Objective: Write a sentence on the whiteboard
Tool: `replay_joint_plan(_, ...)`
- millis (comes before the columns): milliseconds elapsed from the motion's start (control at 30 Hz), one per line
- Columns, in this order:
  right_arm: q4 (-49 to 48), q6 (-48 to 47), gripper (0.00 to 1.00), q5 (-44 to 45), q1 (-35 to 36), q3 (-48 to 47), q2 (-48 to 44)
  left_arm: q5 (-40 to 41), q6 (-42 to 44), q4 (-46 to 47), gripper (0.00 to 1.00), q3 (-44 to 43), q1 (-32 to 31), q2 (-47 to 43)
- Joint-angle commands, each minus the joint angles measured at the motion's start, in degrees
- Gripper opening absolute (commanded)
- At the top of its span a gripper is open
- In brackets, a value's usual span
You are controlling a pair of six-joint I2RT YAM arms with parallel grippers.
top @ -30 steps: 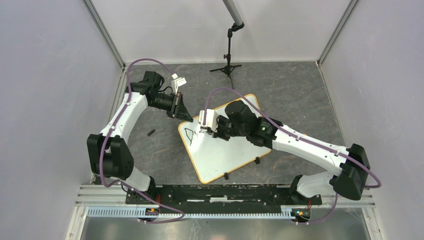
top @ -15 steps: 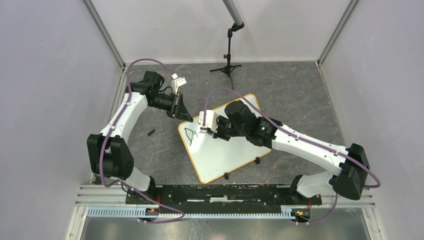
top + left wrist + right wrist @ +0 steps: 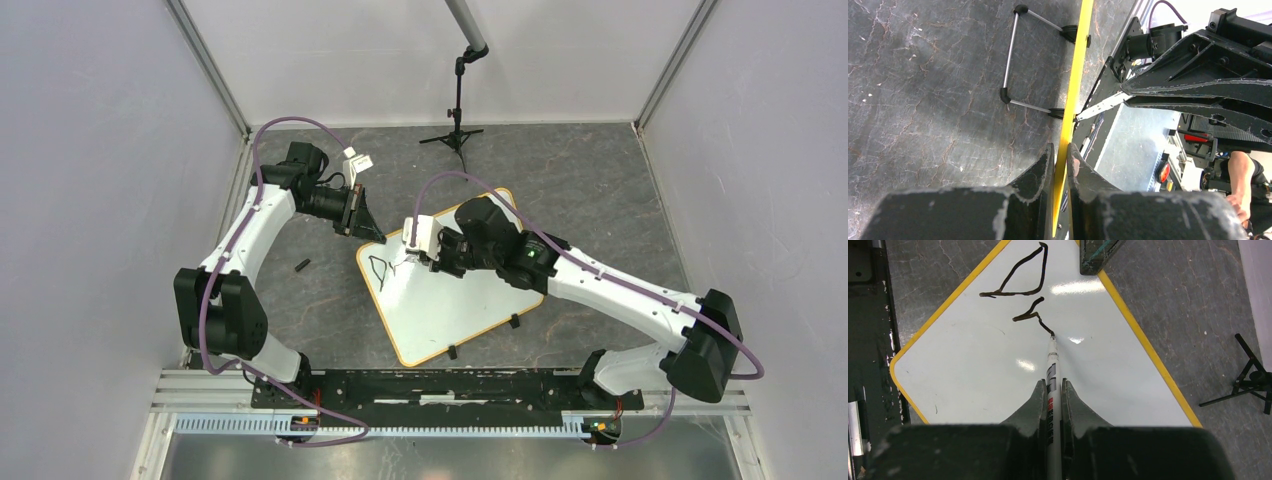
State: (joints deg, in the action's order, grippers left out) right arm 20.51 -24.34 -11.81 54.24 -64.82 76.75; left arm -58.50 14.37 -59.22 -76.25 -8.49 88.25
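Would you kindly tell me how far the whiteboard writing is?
Done: one black triangular letter, likely a D, on the large white yellow-rimmed whiteboard. In hand: the right gripper holds a white marker, tip touching a second stroke; the left gripper clamps the board's rim. Left: most of the sentence.

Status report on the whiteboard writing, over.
Left gripper shut on whiteboard rim. Right gripper shut on marker, tip on board; sentence at its second letter. Nothing blocking the tip.
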Motion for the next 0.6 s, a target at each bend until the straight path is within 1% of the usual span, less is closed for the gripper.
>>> replay_joint_plan(0,-0.24,-0.55,0.00,1.59,-0.72,-2.61,1.38,1.18,1.76,0.33,0.02,-1.11,-0.47,-0.29)
replay_joint_plan(300,-0.68,-0.10,0.00,0.28,-0.55,-4.51,2.85,1.15,1.72,0.31,0.02,-1.10,-0.45,-0.07)
replay_joint_plan(567,-0.31,0.07,0.00,-0.74,0.58,-2.78,3.02,1.18,1.89,0.33,0.02,-1.18,-0.42,-0.06)
